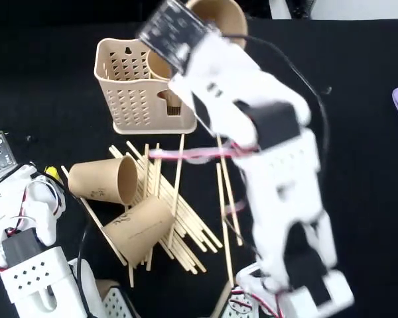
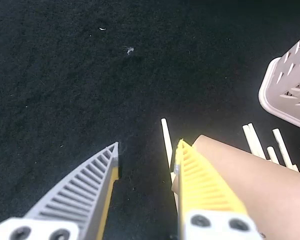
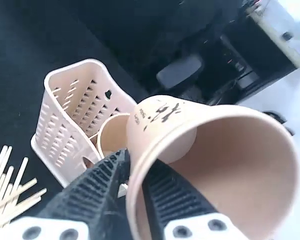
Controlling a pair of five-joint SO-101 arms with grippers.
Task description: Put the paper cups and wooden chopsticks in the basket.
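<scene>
Cup [image 3: 215, 150] pinched by its wall in right gripper [image 3: 135, 162] by basket [image 3: 65, 115] (grip plain in wrist view); left gripper [image 2: 147, 145] spread.

High view overhead, wrist views close, oblique, all share basket [image 1: 129, 99]

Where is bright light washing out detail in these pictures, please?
High view: the white right arm glares against the black table. Right wrist view: the room beyond the held paper cup is partly blown out white. Left wrist view: even light, no glare around the open left hand.
</scene>
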